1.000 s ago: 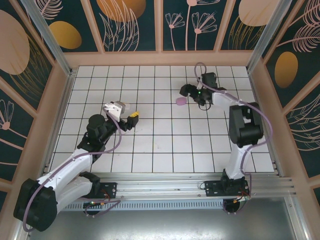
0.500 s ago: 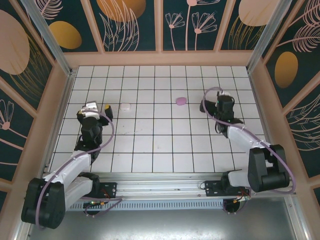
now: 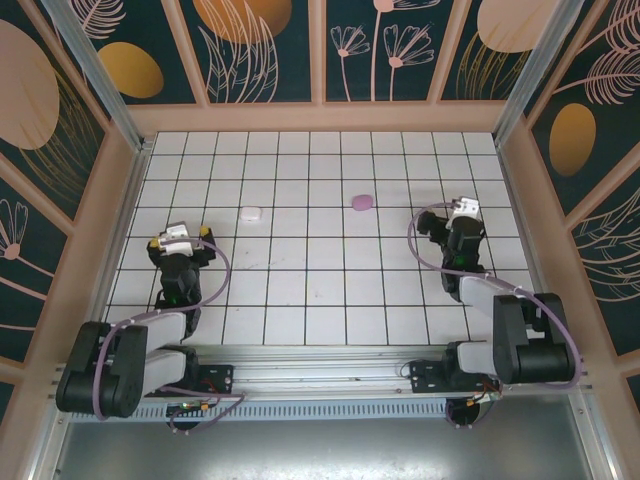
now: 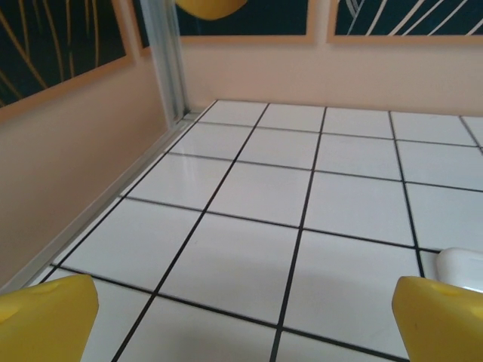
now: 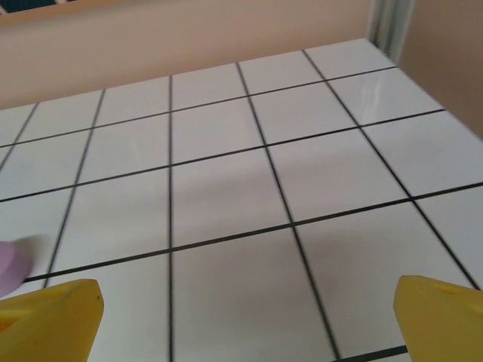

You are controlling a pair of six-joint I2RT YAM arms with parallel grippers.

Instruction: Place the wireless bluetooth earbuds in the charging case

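L hand [image 3: 181, 240] sits low at the table's [image 3: 300, 290] left side, near the side wall. Its yellow fingers [image 4: 47, 317] stand wide apart w/ bare tile between them, nothing held. R hand [image 3: 462, 213] is at the right side, about level w/ L. Its fingers [image 5: 50, 313] are also spread wide, gripping nothing.

White charging case [image 3: 250, 213] lies on the tiles ahead and right of L hand, well apart from it. In L wrist view just its edge [image 4: 460, 265] peeks over the right finger.

Lilac charging case [image 3: 362, 202] lies mid-table, left of R hand and apart from it. R wrist cam catches its edge [image 5: 10, 265] at far left.

Cases are several tiles apart. Can't tell if the buds are inside.
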